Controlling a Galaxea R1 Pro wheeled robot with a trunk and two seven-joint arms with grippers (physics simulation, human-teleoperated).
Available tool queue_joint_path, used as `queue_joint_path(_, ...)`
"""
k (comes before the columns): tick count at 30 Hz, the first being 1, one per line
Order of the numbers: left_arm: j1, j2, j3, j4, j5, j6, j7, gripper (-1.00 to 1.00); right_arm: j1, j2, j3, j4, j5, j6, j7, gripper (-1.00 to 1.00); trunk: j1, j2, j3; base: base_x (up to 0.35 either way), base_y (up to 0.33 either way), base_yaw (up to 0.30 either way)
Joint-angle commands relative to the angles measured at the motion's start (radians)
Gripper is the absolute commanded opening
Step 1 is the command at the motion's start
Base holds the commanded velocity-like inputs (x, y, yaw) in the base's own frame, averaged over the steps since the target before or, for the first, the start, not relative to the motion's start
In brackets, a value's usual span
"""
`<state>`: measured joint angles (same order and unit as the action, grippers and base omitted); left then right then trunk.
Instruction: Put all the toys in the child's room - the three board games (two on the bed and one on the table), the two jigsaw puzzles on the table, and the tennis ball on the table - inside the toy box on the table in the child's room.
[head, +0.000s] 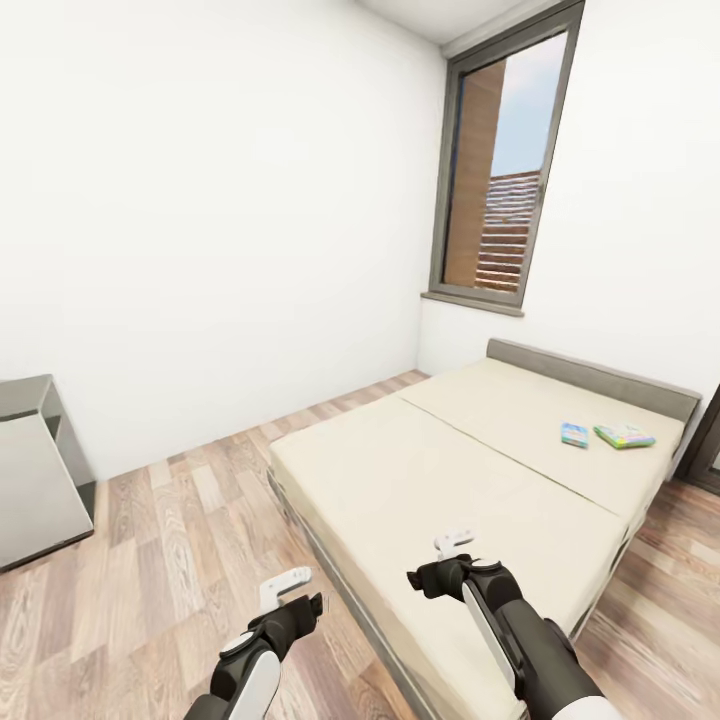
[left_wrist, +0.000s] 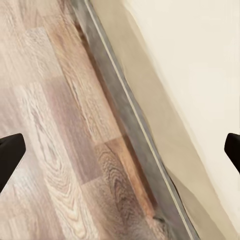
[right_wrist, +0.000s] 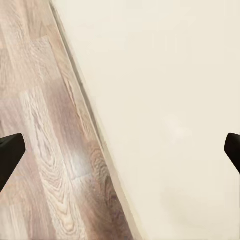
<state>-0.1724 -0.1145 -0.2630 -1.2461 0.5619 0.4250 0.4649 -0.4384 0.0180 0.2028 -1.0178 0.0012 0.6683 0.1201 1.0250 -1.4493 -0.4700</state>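
Head cam looked forward-down across bed (head: 480, 470) toward window (head: 500, 170). Both wrist cams faced down, close, sharing bed edge (left_wrist: 135, 115) and plank floor (right_wrist: 40, 125) with head view.

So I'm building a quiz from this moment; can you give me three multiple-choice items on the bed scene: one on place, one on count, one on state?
1. Where do the board games lie on the bed?
A. Near the headboard end
B. At the foot, by the robot
C. On the floor beside it

2. How many board games lie on the bed?
A. One
B. Two
C. Three

3. What state are the left hand and right hand in?
A. Both open, empty
B. Left holding a game
C. Right holding a ball

Answers: 1 A, they sit by the grey headboard; 2 B, a blue one and a white-green one; 3 A, both wrist views show fingertips spread wide with nothing between.
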Motion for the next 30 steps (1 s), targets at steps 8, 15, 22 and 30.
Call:
queue_joint_path(8,-0.001,0.001,0.002,-0.001,0.009,0.001,0.009,1.00,0.001,0.000,0.009,-0.002,0.001,0.005,0.003,1.00,0.000,-0.001,-0.001,-0.001,-0.004,0.274)
queue_joint_path(15,-0.001,0.001,0.004,-0.001,0.008,0.001,0.009,1.00,0.001,-0.003,0.034,-0.002,0.002,0.006,0.002,1.00,0.000,-0.001,-0.001,0.000,-0.001,0.277)
queue_joint_path(22,-0.001,0.001,0.004,-0.001,0.008,0.001,0.009,1.00,0.001,-0.004,0.044,-0.002,0.002,0.006,0.001,1.00,0.000,-0.001,-0.001,0.000,0.000,0.279)
queue_joint_path(30,-0.001,0.001,0.004,0.000,0.007,0.001,0.008,1.00,0.001,-0.005,0.048,-0.002,0.002,0.007,0.000,1.00,0.000,-0.001,-0.001,0.000,0.000,0.279)
